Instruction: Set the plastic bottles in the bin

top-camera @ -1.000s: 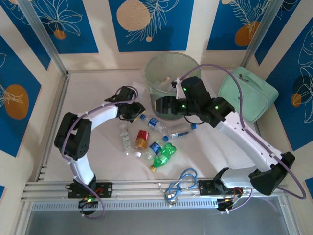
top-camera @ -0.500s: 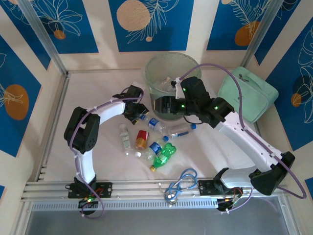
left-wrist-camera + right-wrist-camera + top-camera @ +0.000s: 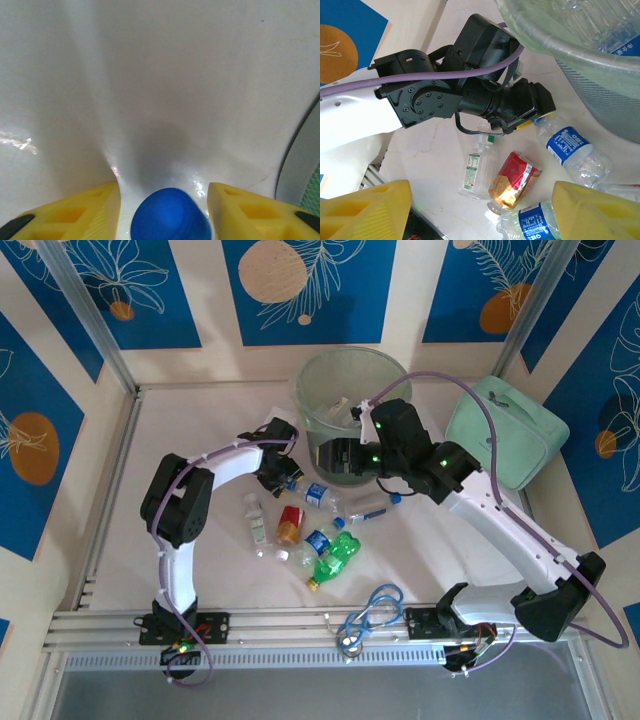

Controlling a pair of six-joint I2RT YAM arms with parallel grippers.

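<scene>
top view: bin [image 3: 312, 390] stands far-middle on the table, with some bottles already inside. loose bottles lie clustered in front of it, among them a blue-label bottle [image 3: 314, 493], red-label bottle [image 3: 290, 524] and green bottle [image 3: 336, 556]. left gripper [image 3: 284, 478] is low at the blue-label bottle's neck end. right gripper [image 3: 335, 457] hangs beside the bin wall.

left wrist: yellow fingers [image 3: 75, 212] are spread with a blue cap [image 3: 170, 220] between them. there is a gap on each side, so nothing is pinched.

right wrist: its own fingers [image 3: 365, 210] are wide apart and empty, above the red-label bottle.

step in hand, as judged: the left arm's grasp of the blue-label bottle, lined up but not taken. next it needs to close on the neck, lift well above the tall rim, and steer clear of the right arm near the bin.
</scene>
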